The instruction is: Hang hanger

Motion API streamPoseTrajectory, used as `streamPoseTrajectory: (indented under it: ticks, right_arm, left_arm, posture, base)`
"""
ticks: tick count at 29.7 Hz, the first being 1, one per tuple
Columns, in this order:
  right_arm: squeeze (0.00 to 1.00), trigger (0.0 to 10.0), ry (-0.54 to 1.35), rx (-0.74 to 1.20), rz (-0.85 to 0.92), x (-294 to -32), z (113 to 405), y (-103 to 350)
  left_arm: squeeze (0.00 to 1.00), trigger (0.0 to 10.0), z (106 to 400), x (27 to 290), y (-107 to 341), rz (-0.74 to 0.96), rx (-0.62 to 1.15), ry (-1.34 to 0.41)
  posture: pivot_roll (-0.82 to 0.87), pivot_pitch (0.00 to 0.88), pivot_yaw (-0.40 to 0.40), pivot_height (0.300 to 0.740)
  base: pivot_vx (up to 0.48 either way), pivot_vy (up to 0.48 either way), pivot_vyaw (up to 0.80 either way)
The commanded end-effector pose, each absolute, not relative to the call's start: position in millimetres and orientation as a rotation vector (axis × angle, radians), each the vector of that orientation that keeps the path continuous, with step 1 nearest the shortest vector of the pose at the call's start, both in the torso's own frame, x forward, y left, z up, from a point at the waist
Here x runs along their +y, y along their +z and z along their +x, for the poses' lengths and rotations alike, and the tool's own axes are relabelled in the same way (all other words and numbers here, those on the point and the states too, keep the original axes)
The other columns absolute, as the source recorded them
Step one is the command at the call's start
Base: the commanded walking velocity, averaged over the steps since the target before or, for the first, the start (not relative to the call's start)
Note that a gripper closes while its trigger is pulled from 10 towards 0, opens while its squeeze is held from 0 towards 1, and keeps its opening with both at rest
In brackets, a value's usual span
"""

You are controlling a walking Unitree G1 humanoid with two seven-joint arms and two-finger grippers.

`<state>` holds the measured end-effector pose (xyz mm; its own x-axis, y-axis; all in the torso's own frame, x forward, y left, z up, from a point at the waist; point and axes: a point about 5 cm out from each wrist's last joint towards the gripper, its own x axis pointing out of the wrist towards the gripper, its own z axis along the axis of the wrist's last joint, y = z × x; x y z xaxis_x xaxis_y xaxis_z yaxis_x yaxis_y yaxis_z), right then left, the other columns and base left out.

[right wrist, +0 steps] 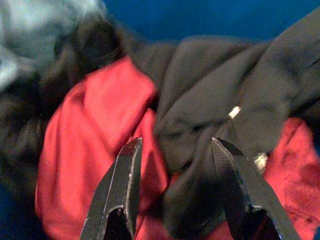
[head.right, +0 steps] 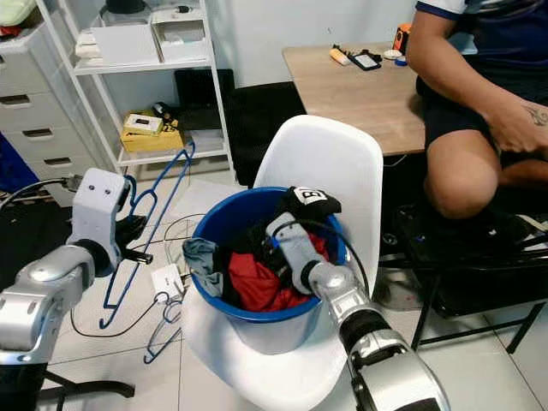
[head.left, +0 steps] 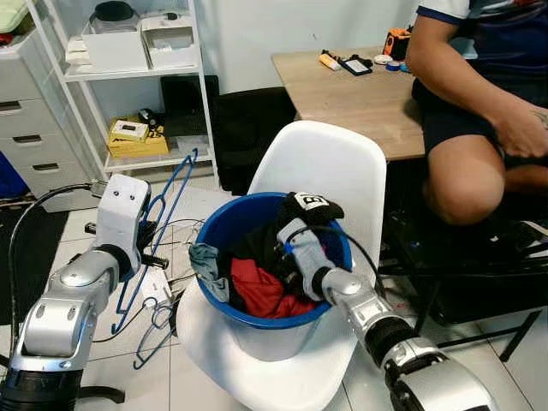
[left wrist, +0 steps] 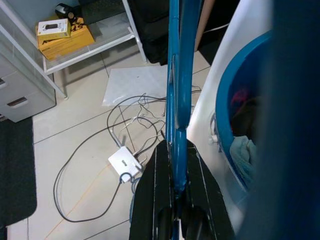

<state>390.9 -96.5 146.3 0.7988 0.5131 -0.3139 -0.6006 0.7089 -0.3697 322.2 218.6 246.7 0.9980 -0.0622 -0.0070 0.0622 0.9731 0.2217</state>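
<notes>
The left claw [left wrist: 175, 200] clamped the thin blue wire hanger [head.left: 167, 218] beside the round blue plastic tub [head.left: 224, 224]. The right claw [right wrist: 175, 165] hovered open over black cloth [right wrist: 210, 100]; it risked snagging the red garment [right wrist: 95, 130] instead.

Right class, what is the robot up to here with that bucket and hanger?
The left hand is shut on a blue hanger, holding it upright beside the white chair. The right hand is open just above the clothes, a red and a black garment, in the blue bucket standing on that chair. A second hanger lies on the floor, and a person sits beside the table nearby.
</notes>
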Motion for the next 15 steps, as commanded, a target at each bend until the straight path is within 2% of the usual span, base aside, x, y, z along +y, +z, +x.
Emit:
streamPoseTrajectory:
  ticks: [1,7,10,12,15]
  right_arm:
    - [0.00,10.0,0.622,0.268,-0.497,-102,386,130]
    - [0.00,10.0,0.613,0.281,-0.511,-107,386,129]
    - [0.00,10.0,0.514,0.290,-0.515,-117,390,132]
    - [0.00,10.0,0.383,0.292,-0.506,-130,395,137]
    - [0.00,10.0,0.328,0.293,-0.485,-136,397,139]
  left_arm:
    - [0.00,10.0,320,223,245,0.241,0.010,-0.055]
    - [0.00,10.0,321,222,245,0.239,0.011,-0.055]
    - [0.00,10.0,321,221,244,0.235,0.011,-0.057]
    - [0.00,10.0,322,220,244,0.232,0.010,-0.059]
    - [0.00,10.0,322,220,244,0.232,0.010,-0.060]
  posture:
    - [0.17,0.302,0.050,0.740]
    - [0.16,0.304,0.050,0.740]
    - [0.16,0.304,0.050,0.740]
    - [0.16,0.305,0.049,0.740]
    - [0.16,0.304,0.050,0.740]
  base:
    - [0.000,0.000,0.00]
    - [0.000,0.000,0.00]
    - [0.000,0.000,0.00]
    - [0.000,0.000,0.00]
    - [0.000,0.000,0.00]
